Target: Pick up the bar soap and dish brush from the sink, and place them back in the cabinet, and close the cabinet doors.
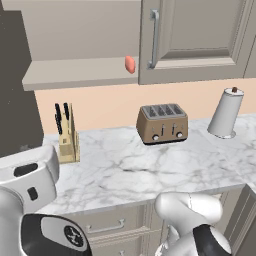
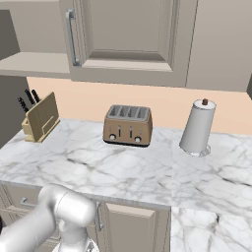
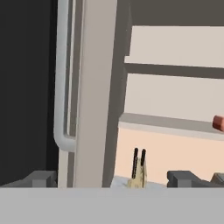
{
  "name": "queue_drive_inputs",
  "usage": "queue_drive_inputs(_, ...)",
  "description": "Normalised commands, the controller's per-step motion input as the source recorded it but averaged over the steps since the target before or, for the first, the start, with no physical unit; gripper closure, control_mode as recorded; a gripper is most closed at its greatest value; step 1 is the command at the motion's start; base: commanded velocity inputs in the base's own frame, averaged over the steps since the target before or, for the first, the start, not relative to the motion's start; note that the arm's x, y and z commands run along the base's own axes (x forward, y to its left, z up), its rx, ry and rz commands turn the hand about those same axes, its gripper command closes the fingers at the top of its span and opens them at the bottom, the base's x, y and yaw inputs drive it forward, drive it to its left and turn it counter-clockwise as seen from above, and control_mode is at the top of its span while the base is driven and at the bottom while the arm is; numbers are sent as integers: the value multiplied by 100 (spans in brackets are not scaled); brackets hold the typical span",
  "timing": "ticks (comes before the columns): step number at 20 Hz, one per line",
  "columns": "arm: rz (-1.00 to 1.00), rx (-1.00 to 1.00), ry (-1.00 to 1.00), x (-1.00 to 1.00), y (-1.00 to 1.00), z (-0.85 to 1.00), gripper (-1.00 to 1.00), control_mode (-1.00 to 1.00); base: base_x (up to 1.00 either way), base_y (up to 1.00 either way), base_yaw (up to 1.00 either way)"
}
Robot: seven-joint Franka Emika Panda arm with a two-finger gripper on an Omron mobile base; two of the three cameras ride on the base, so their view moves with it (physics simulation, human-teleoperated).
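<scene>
The salmon bar soap [image 1: 130, 64] lies on the lower shelf of the open cabinet [image 1: 75, 70], near its right side, and shows again as the soap [image 3: 218, 123] at the right edge of the hand view. A cabinet door [image 3: 96, 87] stands swung open, edge-on to the hand, with its silver bar handle [image 3: 61, 87] on the left. The other cabinet door [image 1: 195, 40] is closed, its handle [image 1: 154, 39] beside the soap. My gripper [image 3: 113, 179] is open, holds nothing, and faces the open door's edge from a short way off. The dish brush and the sink are out of view.
On the marble counter [image 1: 125, 170] stand a knife block [image 1: 67, 135], a toaster [image 1: 162, 123] and a paper towel holder [image 1: 226, 113]. A tall dark panel [image 1: 15, 100] rises at the left. Drawers with curved pulls [image 1: 105, 227] sit below the counter.
</scene>
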Motion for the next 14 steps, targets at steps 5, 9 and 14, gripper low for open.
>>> queue_drive_inputs(5, 0, 0, 4, 0, 18, 0, -100, -100, 0, 0, 0)
queue_drive_inputs(9, 0, 0, 2, 0, 18, -1, -100, -100, 0, 0, 0)
queue_drive_inputs(14, 0, 0, 0, 0, 12, -9, -100, -100, 0, 0, 0)
